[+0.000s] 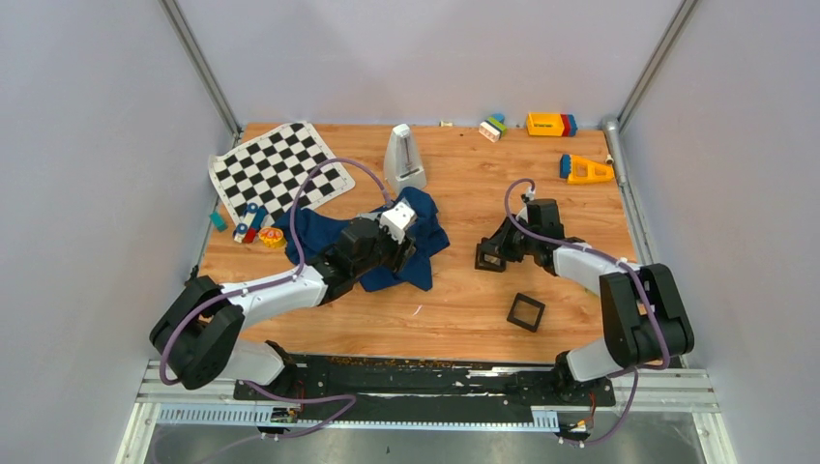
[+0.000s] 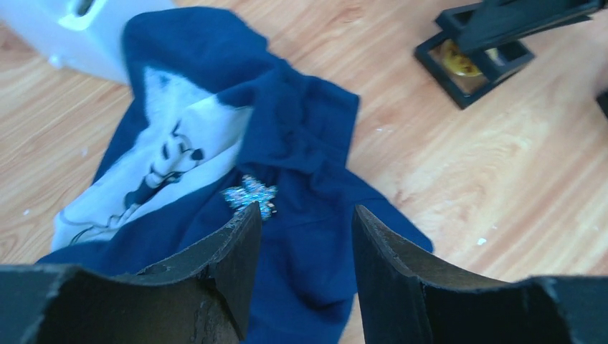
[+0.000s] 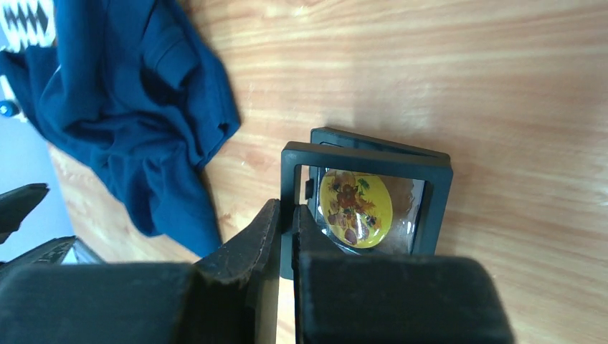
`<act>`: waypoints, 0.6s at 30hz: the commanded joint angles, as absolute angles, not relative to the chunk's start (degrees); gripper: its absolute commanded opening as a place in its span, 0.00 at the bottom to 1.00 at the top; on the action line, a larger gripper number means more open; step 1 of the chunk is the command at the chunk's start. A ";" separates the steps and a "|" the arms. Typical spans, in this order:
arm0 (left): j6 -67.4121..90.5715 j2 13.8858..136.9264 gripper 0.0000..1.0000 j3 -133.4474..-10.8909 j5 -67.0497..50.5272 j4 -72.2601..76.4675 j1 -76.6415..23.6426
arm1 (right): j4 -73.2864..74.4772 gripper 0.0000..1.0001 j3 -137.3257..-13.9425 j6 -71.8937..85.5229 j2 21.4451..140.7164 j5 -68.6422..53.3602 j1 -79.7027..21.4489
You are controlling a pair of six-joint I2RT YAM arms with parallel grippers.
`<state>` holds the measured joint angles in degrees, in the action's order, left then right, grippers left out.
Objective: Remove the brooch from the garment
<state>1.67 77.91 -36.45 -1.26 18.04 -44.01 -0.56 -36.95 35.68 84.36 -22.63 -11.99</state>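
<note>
The navy T-shirt (image 1: pixel 421 237) lies crumpled left of the table's middle, and its grey-white Mickey print (image 2: pixel 161 161) shows in the left wrist view. A small glittery blue-silver brooch (image 2: pixel 249 193) sits on the cloth beside the print. My left gripper (image 2: pixel 305 211) hovers open and empty over the shirt (image 2: pixel 301 129), its left fingertip just short of the brooch. My right gripper (image 3: pixel 288 211) is shut on the rim of a black square frame (image 3: pixel 366 161) that stands on the wood and holds a round yellow-gold flower piece (image 3: pixel 356 208). In the top view this gripper (image 1: pixel 498 253) is right of the shirt.
A second black frame (image 1: pixel 526 311) lies nearer the front. A white metronome (image 1: pixel 404 157) stands behind the shirt, and a chequered cloth (image 1: pixel 280 172) lies at the back left. Small toys (image 1: pixel 253 227) sit left of the shirt, and coloured blocks (image 1: pixel 551 124) sit at the back right.
</note>
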 commanded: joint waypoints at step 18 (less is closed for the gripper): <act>9.52 77.17 0.57 -37.49 5.79 11.25 -37.72 | 11.25 0.45 -47.77 29.61 81.43 3.52 -21.57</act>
